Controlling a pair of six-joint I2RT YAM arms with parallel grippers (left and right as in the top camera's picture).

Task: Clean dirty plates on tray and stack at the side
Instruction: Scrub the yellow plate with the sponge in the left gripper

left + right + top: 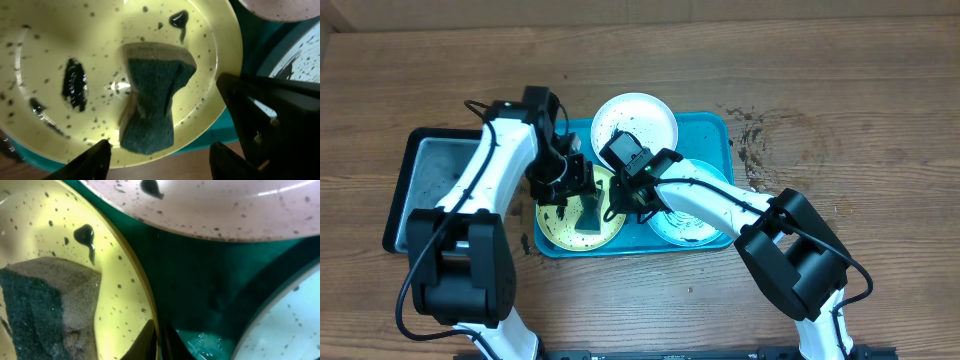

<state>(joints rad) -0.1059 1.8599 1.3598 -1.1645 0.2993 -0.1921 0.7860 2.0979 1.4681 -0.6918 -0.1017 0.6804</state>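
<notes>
Wooden surface, bearing the turquoise tray. On it: white plate, pale mint plate, yellow-green plate, all speckled black.

Item: dark sponge, lying on the yellow-green plate directly ahead of my left hand — long axis running away from me, narrow width across my gap.

Left hand: fingers well apart, flanking the sponge's near end, holding nothing.

Right hand: at that plate's rim, tips astride it — whether clamped, I cannot tell.

Judgement: left hand is nearer the sponge; a straight reach should take it.
</notes>
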